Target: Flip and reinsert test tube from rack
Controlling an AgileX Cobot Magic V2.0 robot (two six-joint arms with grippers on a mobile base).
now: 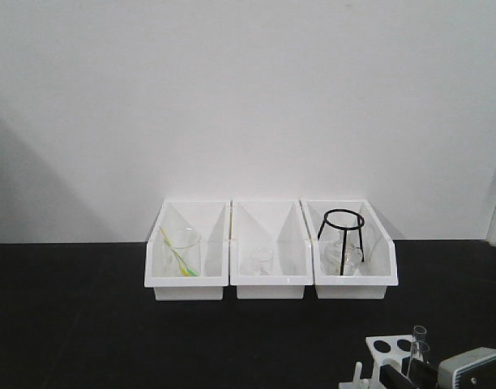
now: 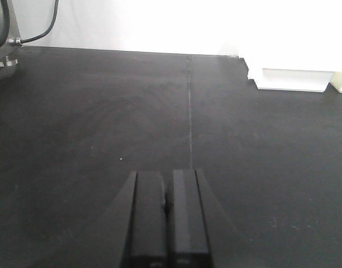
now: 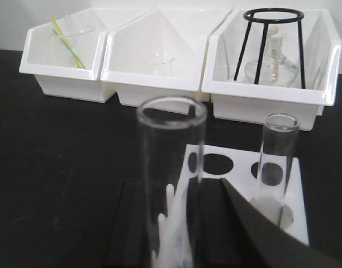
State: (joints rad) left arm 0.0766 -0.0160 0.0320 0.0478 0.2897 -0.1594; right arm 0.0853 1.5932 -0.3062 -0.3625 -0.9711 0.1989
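Note:
In the right wrist view a clear glass test tube (image 3: 172,145) stands upright between the fingers of my right gripper (image 3: 174,184), which close on its sides. It is held by the hole side of the white rack (image 3: 242,167). A second test tube (image 3: 277,162) stands in a rack hole to the right. In the front view the rack (image 1: 392,353), both tubes (image 1: 419,340) and my right gripper (image 1: 406,371) sit at the bottom right edge. My left gripper (image 2: 166,176) is shut and empty above the bare black table.
Three white bins (image 1: 269,285) stand side by side at the back. The left one holds a beaker with a yellow-green stick (image 1: 181,253), the middle one a small beaker (image 1: 260,259), the right one a black tripod (image 1: 343,231) over a flask. A table seam (image 2: 189,111) runs ahead of the left gripper.

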